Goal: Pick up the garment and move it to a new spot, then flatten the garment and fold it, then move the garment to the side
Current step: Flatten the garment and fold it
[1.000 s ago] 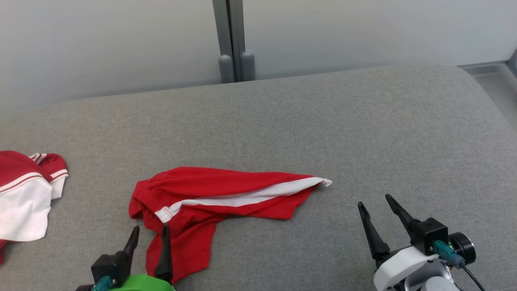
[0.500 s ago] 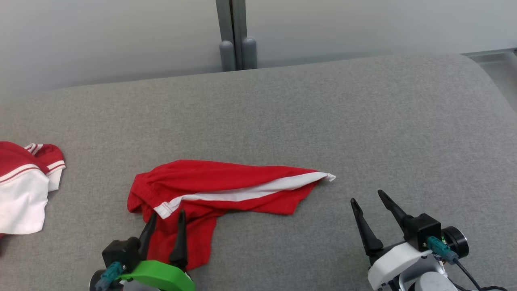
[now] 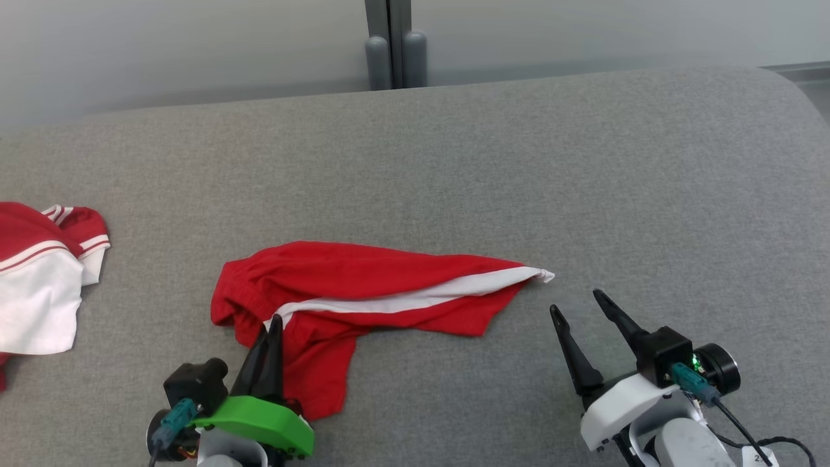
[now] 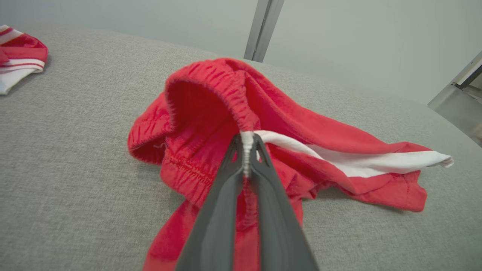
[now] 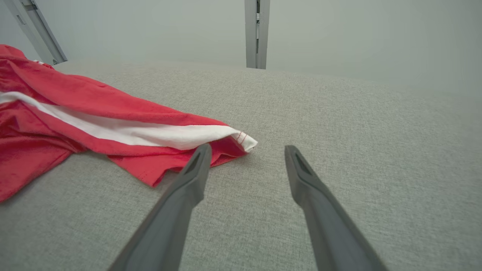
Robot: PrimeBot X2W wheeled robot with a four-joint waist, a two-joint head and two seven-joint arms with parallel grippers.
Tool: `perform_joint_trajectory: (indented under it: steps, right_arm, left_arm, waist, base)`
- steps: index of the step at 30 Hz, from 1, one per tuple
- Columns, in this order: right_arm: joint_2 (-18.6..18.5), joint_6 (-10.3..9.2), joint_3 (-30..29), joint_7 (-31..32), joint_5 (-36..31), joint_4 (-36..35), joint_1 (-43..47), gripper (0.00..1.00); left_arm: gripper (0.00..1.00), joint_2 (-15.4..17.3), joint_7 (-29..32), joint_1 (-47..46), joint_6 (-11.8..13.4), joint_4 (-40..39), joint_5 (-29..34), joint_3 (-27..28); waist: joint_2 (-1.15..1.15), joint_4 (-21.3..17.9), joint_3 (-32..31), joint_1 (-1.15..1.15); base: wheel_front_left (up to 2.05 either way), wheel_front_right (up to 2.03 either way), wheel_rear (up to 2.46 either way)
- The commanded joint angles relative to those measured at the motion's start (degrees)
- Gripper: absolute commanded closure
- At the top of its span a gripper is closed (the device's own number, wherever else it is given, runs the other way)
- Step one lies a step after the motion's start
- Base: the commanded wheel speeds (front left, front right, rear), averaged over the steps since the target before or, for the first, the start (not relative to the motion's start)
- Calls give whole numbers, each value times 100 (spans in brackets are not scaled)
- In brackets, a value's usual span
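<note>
Item: red shorts (image 3: 363,285), white side stripe, crumpled mid grey fabric surface (image 3: 519,162). Left tool (image 3: 275,322): clenched on elastic waistband (image 4: 241,109) at the stripe's end, likely for lifting to a new spot. Right tool (image 3: 576,302): released, just beside hem corner (image 5: 244,143), apparently poised for a second grip.

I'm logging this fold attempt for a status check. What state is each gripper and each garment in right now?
Red shorts: crumpled, unfolded, lying on the grey cushion.
Left gripper: shut on the shorts' elastic waistband, at the white stripe.
Right gripper: open, holding nothing, near the shorts' leg tip.
Second garment: red and white, bunched at the left, not held.
</note>
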Motion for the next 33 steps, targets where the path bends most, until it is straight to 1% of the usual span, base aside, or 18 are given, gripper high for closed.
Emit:
perform_joint_trajectory:
  steps: [1, 9, 12, 15, 16, 17, 18, 19, 20, 27, 31, 33]
  right_arm:
    - [-19, -6, -1, -11, -106, 97, -135, 0]
    - [-18, -6, -21, -11, -794, 992, -893, 0]
    - [-16, -6, -84, -11, -960, 1303, -1140, 0]
    - [-17, -6, -73, -11, -1028, 1452, -1284, 0]
    - [-18, -6, -65, -11, -1040, 1483, -1310, 4]
    - [-18, -6, -47, -12, -1045, 1515, -1341, 24]
    - [-18, -6, -36, -11, -1041, 1526, -1363, 61]
    - [-18, -6, -29, -11, -1028, 1528, -1370, 84]
    - [-18, -6, -29, -11, -1011, 1519, -1367, 100]
    - [-18, -6, -188, -12, -774, 1047, -1102, 100]
    - [-18, -6, -293, -12, -537, 473, -995, 100]
    - [-20, -6, -385, -12, -459, 123, -1009, 100]
  left_arm:
    - [100, 42, 3, -152, -17, -44, -20, -1]
    - [100, 85, 3, -272, -17, -178, -50, -204]
    - [100, 84, 3, -319, -17, -188, -86, -296]
    - [100, 80, 3, -360, -17, -211, -110, -356]
    - [100, 80, 3, -361, -17, -216, -122, -370]
    - [100, 79, 3, -365, -17, -218, -133, -386]
    - [100, 81, 3, -371, -17, -224, -130, -400]
    - [100, 83, 3, -375, -17, -225, -133, -409]
    - [100, 86, 3, -374, -17, -228, -135, -420]
    - [100, 119, 3, -251, -17, -308, -96, -400]
    - [100, 243, 3, -342, -17, -519, 10, -482]
    - [100, 402, 3, -538, -17, -700, 65, -575]
  waist:
    - [0, 63, 76, 0]
    - [0, 246, 312, 0]
    - [0, 319, 375, 0]
    - [0, 372, 413, 0]
    - [0, 384, 421, 0]
    - [0, 399, 429, 0]
    - [0, 411, 435, 0]
    - [0, 421, 437, 0]
    - [0, 431, 437, 0]
    - [0, 425, 272, 0]
    - [0, 367, 109, 0]
    - [0, 325, 26, 0]
  base:
    - [0, 0, 0]
    - [0, 0, 0]
    - [0, 0, 0]
    - [0, 0, 0]
    - [0, 0, 0]
    - [0, 0, 0]
    - [0, 0, 0]
    - [0, 0, 0]
    - [0, 0, 0]
    - [0, 0, 0]
    - [0, 0, 0]
    - [0, 0, 0]
